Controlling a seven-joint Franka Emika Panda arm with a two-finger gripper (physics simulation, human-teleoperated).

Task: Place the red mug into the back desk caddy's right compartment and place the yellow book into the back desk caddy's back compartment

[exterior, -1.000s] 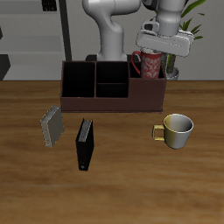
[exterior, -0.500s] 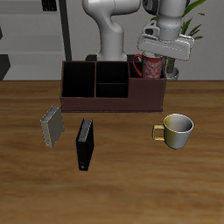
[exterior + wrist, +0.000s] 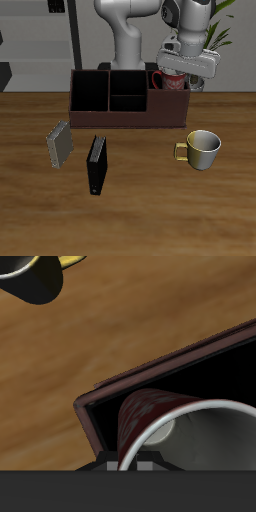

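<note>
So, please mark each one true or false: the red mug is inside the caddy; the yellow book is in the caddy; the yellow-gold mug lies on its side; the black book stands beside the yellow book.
1. The red mug sits in the back desk caddy: true.
2. The yellow book is in the caddy: false, it is on the table, in front of it.
3. The yellow-gold mug lies on its side: false, it stands upright.
4. The black book stands beside the yellow book: true.

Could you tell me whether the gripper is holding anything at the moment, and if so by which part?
Yes, the red mug, by its rim. The gripper hangs right above the red mug, which sits in the back desk caddy, and its fingers are closed on the rim.
</note>
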